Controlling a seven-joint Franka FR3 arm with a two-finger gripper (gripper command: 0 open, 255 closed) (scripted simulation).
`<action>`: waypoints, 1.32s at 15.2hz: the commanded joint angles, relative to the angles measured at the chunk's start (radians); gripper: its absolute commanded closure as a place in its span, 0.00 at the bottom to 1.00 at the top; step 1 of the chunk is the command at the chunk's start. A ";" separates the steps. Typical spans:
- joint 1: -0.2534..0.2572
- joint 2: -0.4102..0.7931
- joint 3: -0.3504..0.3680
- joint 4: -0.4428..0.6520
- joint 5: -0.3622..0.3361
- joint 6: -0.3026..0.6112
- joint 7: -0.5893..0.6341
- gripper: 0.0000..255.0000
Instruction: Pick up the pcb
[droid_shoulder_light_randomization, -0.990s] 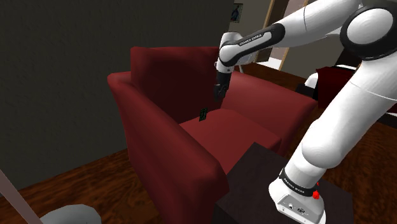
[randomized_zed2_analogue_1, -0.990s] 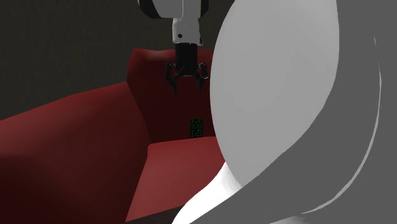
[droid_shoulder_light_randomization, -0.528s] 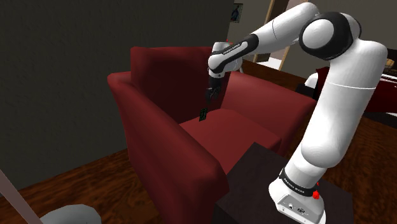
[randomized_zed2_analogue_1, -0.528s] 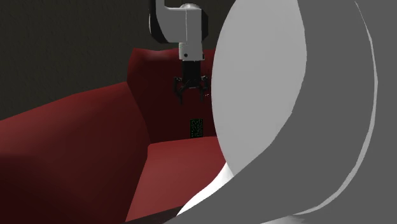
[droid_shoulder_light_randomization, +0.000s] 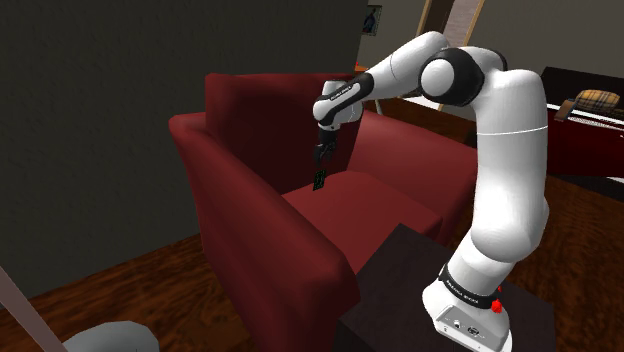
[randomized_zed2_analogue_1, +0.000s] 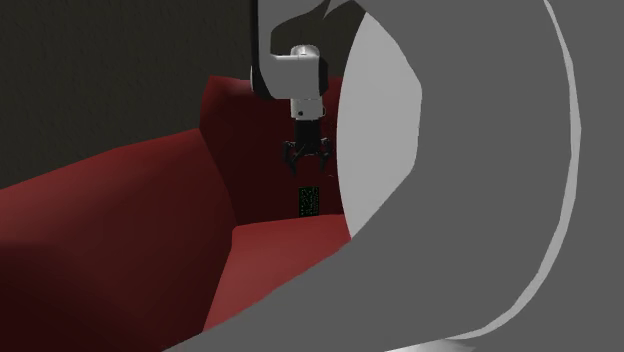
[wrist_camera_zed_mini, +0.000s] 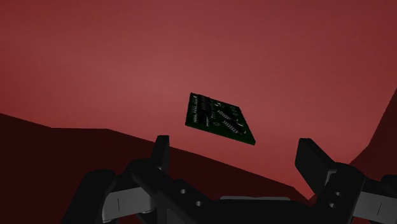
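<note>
Lee: Dark wall (droid_shoulder_light_randomization: 100, 110) at the back, brown wood floor (droid_shoulder_light_randomization: 140, 285) under it. What's carrying the part?
Sam: Dark red armchair (droid_shoulder_light_randomization: 270, 240). The pcb (droid_shoulder_light_randomization: 319, 180) is at the rear edge of the seat, right at the foot of the backrest, on the side of the armrest at the shoulder view's left.
Lee: Flat or standing?
Sam: Standing on edge in the second exterior view. Can't tell if it leans on the backrest. Wrist view has it as a dark green board (wrist_camera_zed_mini: 219, 119) with rows of small components, red upholstery all round it.
Lee: Claw?
Sam: Claw (randomized_zed2_analogue_1: 307, 162) points down, directly above the pcb, with a clear gap to the board's top edge. Fingers (wrist_camera_zed_mini: 160, 153) are spread wide, with nothing between them and nothing held. In the wrist view the board sits beyond the fingertips, within the span of the two fingers, touching neither.
Lee: Arm?
Sam: White arm (droid_shoulder_light_randomization: 505, 140) rises from the dark stand (droid_shoulder_light_randomization: 390, 280) at the seat's front edge and bends over towards the backrest.
Lee: Anything else?
Sam: Grey rounded object (droid_shoulder_light_randomization: 105, 338) on the floor, well apart from the armchair. In the second exterior view a big grey shape (randomized_zed2_analogue_1: 480, 200) close to the camera hides the seat's right side.
</note>
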 joint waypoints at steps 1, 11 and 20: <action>-0.005 0.042 0.003 0.035 0.005 0.010 -0.003 0.00; -0.010 0.098 0.010 0.025 0.016 0.075 -0.009 1.00; -0.009 0.088 0.009 0.025 0.014 0.065 -0.007 1.00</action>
